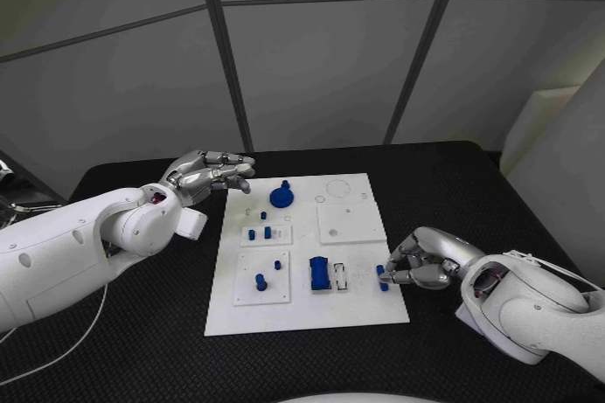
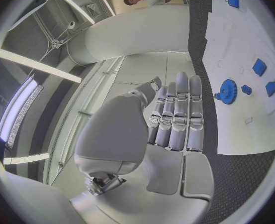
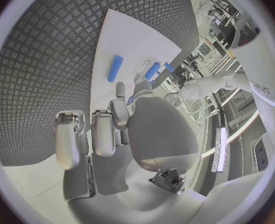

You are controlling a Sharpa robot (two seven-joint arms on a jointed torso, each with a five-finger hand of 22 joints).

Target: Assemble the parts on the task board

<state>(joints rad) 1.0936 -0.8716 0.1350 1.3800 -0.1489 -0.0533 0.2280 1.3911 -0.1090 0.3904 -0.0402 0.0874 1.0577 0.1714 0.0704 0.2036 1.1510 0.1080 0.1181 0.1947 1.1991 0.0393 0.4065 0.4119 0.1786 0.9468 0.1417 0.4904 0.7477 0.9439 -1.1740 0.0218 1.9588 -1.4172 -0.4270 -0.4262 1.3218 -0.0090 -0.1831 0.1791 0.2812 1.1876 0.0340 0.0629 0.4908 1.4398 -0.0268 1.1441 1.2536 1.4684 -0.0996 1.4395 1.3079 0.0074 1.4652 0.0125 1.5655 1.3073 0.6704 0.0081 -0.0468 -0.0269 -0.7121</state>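
My right hand (image 1: 422, 261) rests at the right edge of the task board (image 1: 359, 309), fingers curled in toward a small blue peg (image 1: 381, 276) lying just beside them. Whether the fingertips touch it or pinch it I cannot tell; in the right wrist view the peg (image 3: 115, 68) lies on the white plate with a gap between it and my fingers (image 3: 102, 132), and nothing shows in the palm.

My left hand (image 1: 205, 174) hovers above the board's far left corner, fingers drawn close together and extended, holding nothing. The left wrist view shows those fingers (image 2: 177, 115) straight and side by side, with the blue gear (image 2: 227, 91) on the board beyond them.

The gear (image 1: 282, 196) stands near the far end of the board. Short blue pegs stand in the left-hand plates, and a larger blue block (image 1: 320, 274) sits beside a white one near the board's near edge.

The bench (image 1: 139, 342) lies bare and black on both sides of the board, and in front of it.
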